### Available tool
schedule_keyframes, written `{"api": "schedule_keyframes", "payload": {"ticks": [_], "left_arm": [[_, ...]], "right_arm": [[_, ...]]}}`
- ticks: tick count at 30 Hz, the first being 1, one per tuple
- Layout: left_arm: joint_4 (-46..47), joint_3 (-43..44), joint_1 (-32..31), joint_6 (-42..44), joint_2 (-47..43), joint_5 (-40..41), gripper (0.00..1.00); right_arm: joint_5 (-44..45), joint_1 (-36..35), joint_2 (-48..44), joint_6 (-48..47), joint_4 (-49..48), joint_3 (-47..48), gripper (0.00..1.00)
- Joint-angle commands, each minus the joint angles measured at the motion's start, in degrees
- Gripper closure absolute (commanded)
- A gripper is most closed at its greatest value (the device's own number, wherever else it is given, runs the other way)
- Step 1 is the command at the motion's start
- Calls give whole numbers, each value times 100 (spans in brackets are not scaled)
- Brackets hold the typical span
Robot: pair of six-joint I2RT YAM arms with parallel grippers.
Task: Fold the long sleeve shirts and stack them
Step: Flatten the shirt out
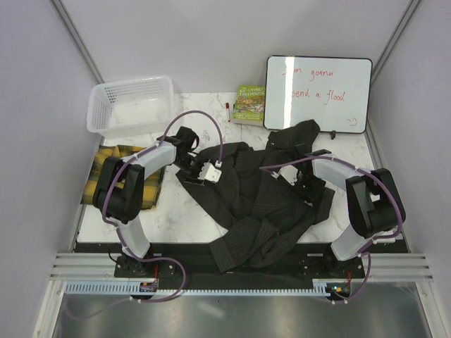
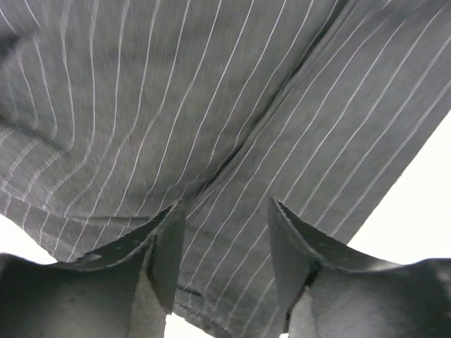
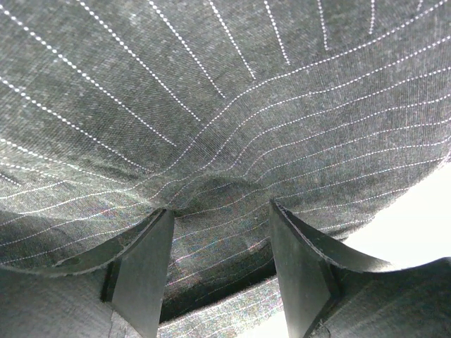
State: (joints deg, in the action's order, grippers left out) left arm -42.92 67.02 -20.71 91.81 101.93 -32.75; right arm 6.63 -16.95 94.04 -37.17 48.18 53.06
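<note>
On the table (image 1: 176, 215), the dark pinstriped shirt (image 1: 271, 204) lay crumpled at centre, one part reaching past the near edge. The plaid shirt (image 1: 113, 151) lay at the left, partly under my left arm. My left gripper (image 2: 225, 211) and right gripper (image 3: 222, 211) were both down on the dark cloth with their jaws apart, fabric across each gap and nothing clamped. A small pucker showed at one right fingertip (image 3: 165, 215). Assessment: thin, light, limp weave that would sag and slide on itself and would not crack or break. I judged it best pinched at a seam or doubled edge, one hold per side.
</note>
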Motion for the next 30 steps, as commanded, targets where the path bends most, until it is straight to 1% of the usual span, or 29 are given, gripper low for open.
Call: {"api": "schedule_keyframes", "payload": {"ticks": [1,3,6,10,14,17,19,20,22,23,25,26,28,29,30], "left_arm": [[275,337,111,400,266,182,41],[284,452,128,294,371,103,40],[275,496,128,355,442,94,39],[170,540,129,565,600,322,39],[-190,662,120,829,749,419,43],[-445,873,111,821,925,506,53],[-664,1014,111,795,1091,551,57],[-735,1136,111,777,1144,559,62],[-850,1216,111,777,1180,542,67],[-920,1243,111,803,1171,559,72],[-955,1217,102,830,1119,586,77],[-964,1173,102,838,1049,586,83],[-964,1103,102,769,943,551,89],[-956,1076,102,742,795,525,93],[-938,1050,93,681,732,446,95]], "right_arm": [[347,174,71,-247,-415,-94,37],[347,218,62,-273,-415,-94,37],[347,262,71,-300,-415,-68,36],[347,306,79,-309,-406,46,37],[339,368,97,-317,-380,143,36],[312,385,106,-317,-354,187,37],[295,394,115,-317,-345,179,37],[295,394,106,-317,-353,179,37],[303,403,115,-326,-354,161,37],[303,412,115,-335,-354,152,37],[312,420,141,-335,-353,152,37],[330,412,150,-344,-362,170,37],[339,421,194,-352,-388,179,37],[347,429,202,-353,-406,187,37],[365,429,229,-361,-424,187,37]]}}
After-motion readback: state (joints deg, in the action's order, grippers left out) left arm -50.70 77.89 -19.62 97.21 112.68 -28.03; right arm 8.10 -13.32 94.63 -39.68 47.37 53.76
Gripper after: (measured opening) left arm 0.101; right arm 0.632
